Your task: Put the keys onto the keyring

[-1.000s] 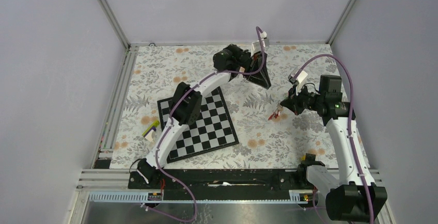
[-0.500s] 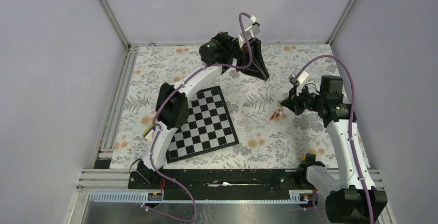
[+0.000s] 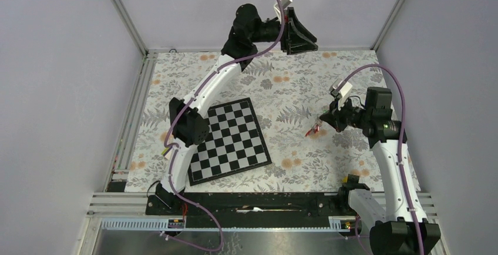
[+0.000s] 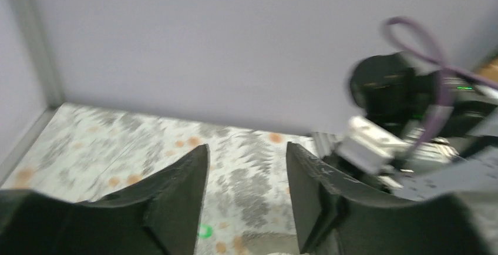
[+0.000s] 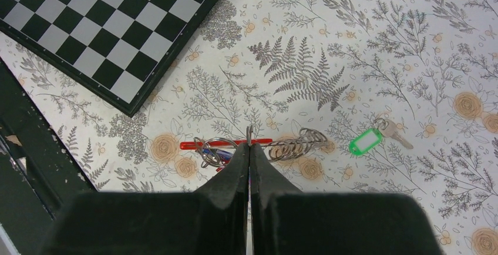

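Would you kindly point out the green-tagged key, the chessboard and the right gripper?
green-tagged key (image 5: 364, 142): right wrist view, green tag.
chessboard (image 3: 230, 140): top external view, board centre.
right gripper (image 5: 249, 148): right wrist view, between fingertips.

Counter (image 5: 411, 43) white, grey ferns, orange roses. Board (image 5: 111, 26) black/white checks. Key tag (image 5: 364, 142) green, keyring (image 5: 202, 146) red, fingers (image 5: 232, 175) black.

Black-and-white chessboard (image 3: 235, 143) lying askew on the floral-patterned table (image 3: 293, 90), plain grey walls (image 3: 176, 2) around
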`<state>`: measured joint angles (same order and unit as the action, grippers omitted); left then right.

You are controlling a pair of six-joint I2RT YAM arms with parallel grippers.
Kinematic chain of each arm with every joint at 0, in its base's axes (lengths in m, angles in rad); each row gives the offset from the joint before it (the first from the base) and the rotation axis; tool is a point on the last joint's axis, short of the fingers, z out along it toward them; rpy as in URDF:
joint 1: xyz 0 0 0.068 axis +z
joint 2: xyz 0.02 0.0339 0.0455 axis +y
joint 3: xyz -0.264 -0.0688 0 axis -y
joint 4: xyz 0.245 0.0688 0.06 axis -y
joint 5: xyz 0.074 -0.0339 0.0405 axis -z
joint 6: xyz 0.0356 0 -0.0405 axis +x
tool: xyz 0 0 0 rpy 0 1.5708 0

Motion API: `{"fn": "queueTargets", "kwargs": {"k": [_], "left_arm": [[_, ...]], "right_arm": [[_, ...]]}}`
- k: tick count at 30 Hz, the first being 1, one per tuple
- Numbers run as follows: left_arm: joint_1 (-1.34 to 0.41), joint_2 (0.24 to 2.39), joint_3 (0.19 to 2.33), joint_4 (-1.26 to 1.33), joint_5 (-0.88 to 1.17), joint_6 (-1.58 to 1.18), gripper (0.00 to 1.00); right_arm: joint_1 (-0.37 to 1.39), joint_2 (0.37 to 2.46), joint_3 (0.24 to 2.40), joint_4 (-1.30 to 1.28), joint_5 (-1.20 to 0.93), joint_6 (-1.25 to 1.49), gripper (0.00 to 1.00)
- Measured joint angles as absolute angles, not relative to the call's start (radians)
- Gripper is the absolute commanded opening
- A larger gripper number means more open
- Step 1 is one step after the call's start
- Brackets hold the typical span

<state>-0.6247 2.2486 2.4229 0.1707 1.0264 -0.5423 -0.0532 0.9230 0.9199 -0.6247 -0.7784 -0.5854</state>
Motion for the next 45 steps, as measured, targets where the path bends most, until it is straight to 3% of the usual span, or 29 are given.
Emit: {"fn": "queueTargets", "kwargs": {"k": [6, 14, 30, 45], "left_arm": [[-0.629, 2.21, 2.286, -0.111, 0.748, -0.213, 0.67], [-0.686, 2.321, 2.247, -0.298, 0.541, -0.117, 0.72], [-0.792, 2.646, 2.315, -0.262, 0.45, -0.416, 0.58], [-0.802, 2.744, 2.37, -0.163, 0.463, -0.735, 0.49]], "right_arm": [[-0.053, 0.91, 0.957, -0.676, -0.768, -0.581, 0.0], [-0.053, 0.865, 1.025, -0.752, -0.66, -0.543, 0.0], [-0.053, 0.78, 1.029, -0.85, -0.453, -0.45, 0.0], [-0.053, 0.76, 1.027, -0.857, -0.419, -0.448, 0.0]]}}
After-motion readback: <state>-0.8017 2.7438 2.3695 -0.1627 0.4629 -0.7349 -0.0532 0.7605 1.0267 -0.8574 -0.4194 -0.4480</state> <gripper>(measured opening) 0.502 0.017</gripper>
